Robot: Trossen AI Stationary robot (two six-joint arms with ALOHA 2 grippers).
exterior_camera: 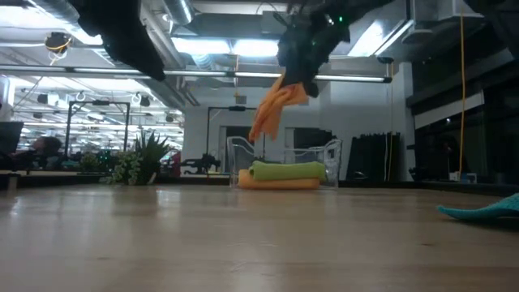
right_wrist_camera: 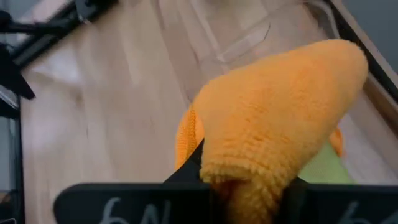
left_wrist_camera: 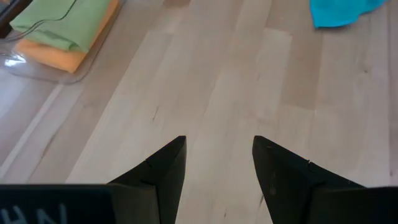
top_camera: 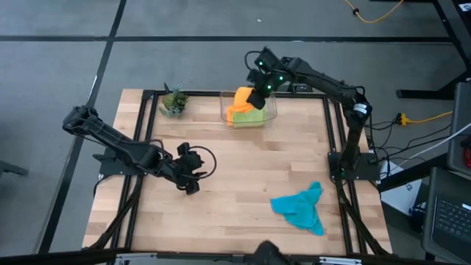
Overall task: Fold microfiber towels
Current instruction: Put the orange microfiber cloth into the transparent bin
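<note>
An orange microfiber towel (exterior_camera: 276, 109) hangs bunched in the air over the clear plastic bin (top_camera: 271, 110) at the table's far edge, with my right gripper (exterior_camera: 300, 69) shut on it. Inside the bin a folded lime green towel (exterior_camera: 284, 170) lies on a folded orange one (exterior_camera: 276, 184). A teal blue towel (top_camera: 302, 207) lies crumpled on the table at the near right. My left gripper (top_camera: 190, 180) hovers open over the bare left-middle of the table, its fingers (left_wrist_camera: 168, 168) with nothing between them. My right gripper pinches a bunched fold of the orange towel (right_wrist_camera: 242, 177) between its two fingers, several layers thick. The fingers slant down from above. The towel hangs slack below them, and its lower end (exterior_camera: 258, 134) is clear of the bin and the towels in it.
A small green potted plant (top_camera: 174, 101) stands at the far left, beside the bin. Bare wood lies between my left gripper and the teal towel. A black metal frame (top_camera: 335, 132) runs along the table's edges.
</note>
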